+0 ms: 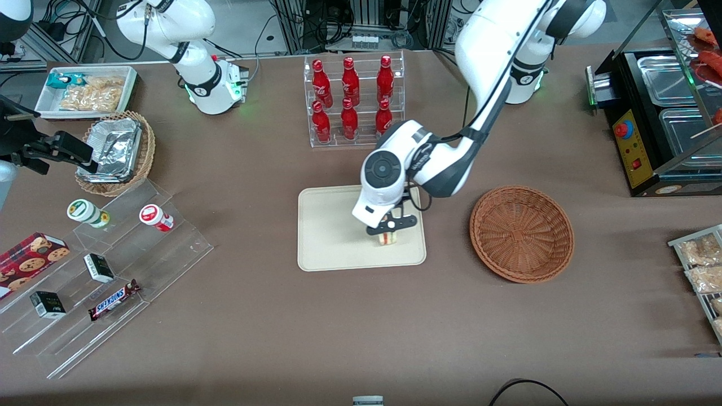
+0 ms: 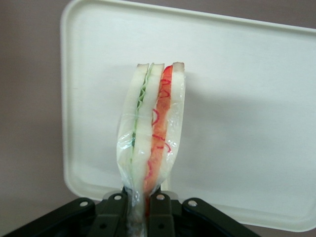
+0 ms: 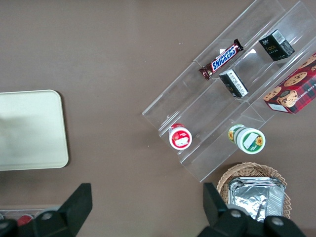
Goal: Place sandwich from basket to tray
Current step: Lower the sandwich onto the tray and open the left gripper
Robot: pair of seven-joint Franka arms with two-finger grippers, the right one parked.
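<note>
— Where is the sandwich [image 1: 387,238] right now?

— Over the tray [image 1: 330,242], a flat, smooth cream rectangle with rounded corners and a low rim. The gripper [image 1: 390,226] has its black fingers [image 2: 159,210] pinched narrow on the wedge's end; pale bread, green and red layers show under shiny clear wrap.

— And the basket [image 1: 522,233]?

— A round, shallow, reddish-brown wicker weave, beside the tray toward the working arm's end of the brown table [image 1: 361,327].
</note>
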